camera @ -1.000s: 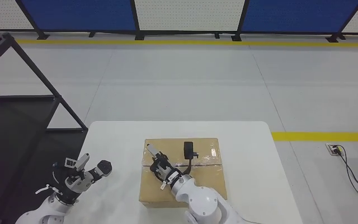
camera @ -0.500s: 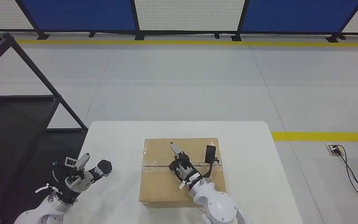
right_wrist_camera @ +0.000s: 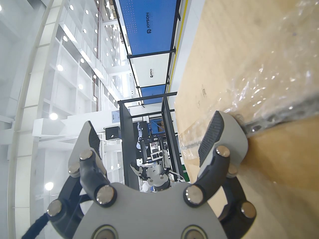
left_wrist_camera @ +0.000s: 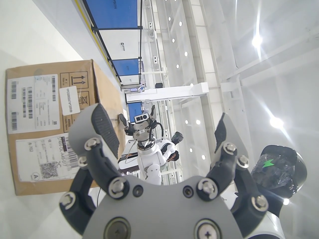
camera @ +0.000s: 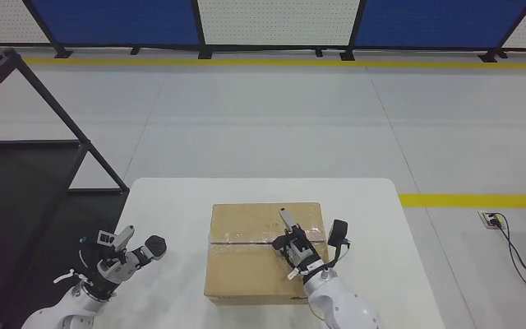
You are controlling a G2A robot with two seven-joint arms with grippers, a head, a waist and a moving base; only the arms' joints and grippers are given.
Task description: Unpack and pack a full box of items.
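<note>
My right gripper sits splayed and empty, one finger in the taped seam of the box; I'd drag it straight and shallow.

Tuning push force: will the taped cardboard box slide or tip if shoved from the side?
Probably slides rather than tips: the box sits on a broad base, flat on the smooth table. Top is likely stiff, since tape holds the flaps shut. Weight can't be judged; contents are hidden.

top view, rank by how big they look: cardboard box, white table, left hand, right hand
1. white table
2. cardboard box
3. left hand and right hand: these look about alike, so I won't rank one over the other.
</note>
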